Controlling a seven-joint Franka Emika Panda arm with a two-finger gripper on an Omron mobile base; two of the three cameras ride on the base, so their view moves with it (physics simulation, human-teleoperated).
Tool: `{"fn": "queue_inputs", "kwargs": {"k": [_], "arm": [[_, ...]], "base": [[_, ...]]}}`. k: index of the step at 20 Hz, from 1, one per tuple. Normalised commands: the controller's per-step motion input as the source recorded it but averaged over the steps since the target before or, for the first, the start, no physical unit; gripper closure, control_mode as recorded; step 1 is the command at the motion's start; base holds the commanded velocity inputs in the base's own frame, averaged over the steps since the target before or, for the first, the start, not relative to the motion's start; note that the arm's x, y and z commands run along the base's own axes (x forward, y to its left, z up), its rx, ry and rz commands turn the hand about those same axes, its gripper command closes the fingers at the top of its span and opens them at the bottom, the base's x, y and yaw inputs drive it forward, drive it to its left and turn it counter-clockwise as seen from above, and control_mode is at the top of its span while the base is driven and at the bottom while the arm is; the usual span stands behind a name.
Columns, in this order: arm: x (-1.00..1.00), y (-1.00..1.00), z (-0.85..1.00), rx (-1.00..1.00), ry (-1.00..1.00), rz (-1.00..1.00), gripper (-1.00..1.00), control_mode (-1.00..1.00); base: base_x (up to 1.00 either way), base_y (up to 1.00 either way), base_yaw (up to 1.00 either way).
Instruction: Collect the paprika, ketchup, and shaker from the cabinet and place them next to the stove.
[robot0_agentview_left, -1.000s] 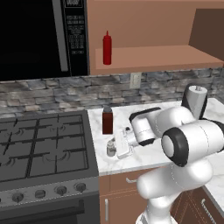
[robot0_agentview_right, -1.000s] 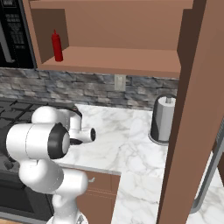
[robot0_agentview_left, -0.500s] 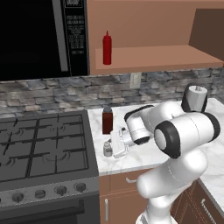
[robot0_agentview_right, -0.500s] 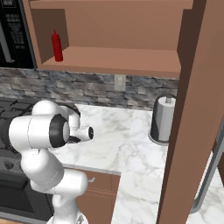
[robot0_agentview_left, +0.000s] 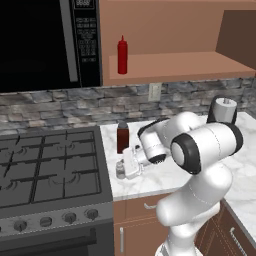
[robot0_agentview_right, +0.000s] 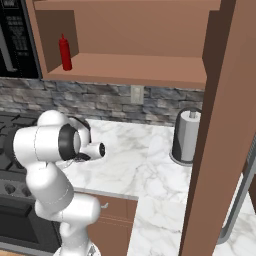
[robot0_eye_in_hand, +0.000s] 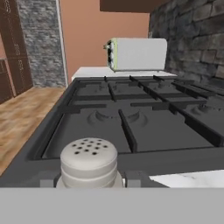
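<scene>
The two-finger gripper (robot0_agentview_left: 124, 168) pinches the tiny pale grey shaker with a perforated domed top (robot0_eye_in_hand: 89, 164), apparently resting on the white marble counter (robot0_agentview_left: 165, 176) beside the dark grey gas stove (robot0_agentview_left: 50, 172). Risk: a sideways withdrawal could topple it or nudge the squarish dark reddish-brown paprika jar (robot0_agentview_left: 123, 138) nearby. The slim red ketchup bottle (robot0_agentview_left: 122, 55) remains on the brown wooden cabinet shelf (robot0_agentview_left: 175, 62). No legible writing.

No legible text, label or brand anywhere; microwave (robot0_agentview_left: 47, 42) keypad panel at its right edge carries small pale markings, too blurred to read in either base view.
</scene>
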Motion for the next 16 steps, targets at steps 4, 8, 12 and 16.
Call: {"fn": "queue_inputs", "kwargs": {"k": [4, 8, 12, 16], "arm": [[0.00, 0.15, -0.33, 0.00, 0.00, 0.00, 1.00, -1.00], [0.00, 0.05, -0.36, 0.00, 0.00, 0.00, 1.00, -1.00], [-0.05, 0.00, -0.13, 0.00, -0.02, 0.00, -1.00, -1.00], [-0.05, -0.03, 0.00, 0.01, -0.06, 0.00, -1.00, -1.00]], "base": [[0.00, 0.00, 0.00], [0.00, 0.00, 0.00], [0.00, 0.00, 0.00], [0.00, 0.00, 0.00]]}}
